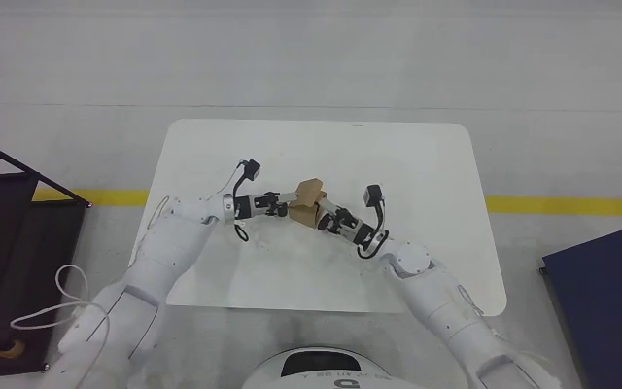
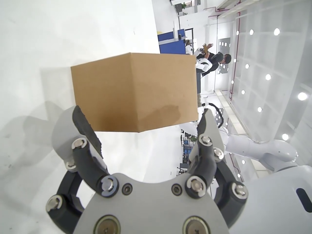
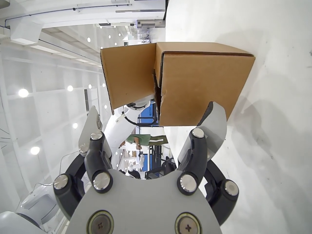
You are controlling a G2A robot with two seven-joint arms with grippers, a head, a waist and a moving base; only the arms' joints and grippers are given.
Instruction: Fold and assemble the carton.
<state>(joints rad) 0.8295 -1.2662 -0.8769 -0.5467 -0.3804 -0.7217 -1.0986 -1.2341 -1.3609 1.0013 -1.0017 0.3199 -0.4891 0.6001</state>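
spread fingers flank carton on table

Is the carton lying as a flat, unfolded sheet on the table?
No, the carton in the right wrist view is raised into a box with folded faces, and one flap sticks out from its side.

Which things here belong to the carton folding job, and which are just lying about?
In the job: carton, left gripper, right gripper, table.
Just about: yellow floor line, blue panel, dark stand.
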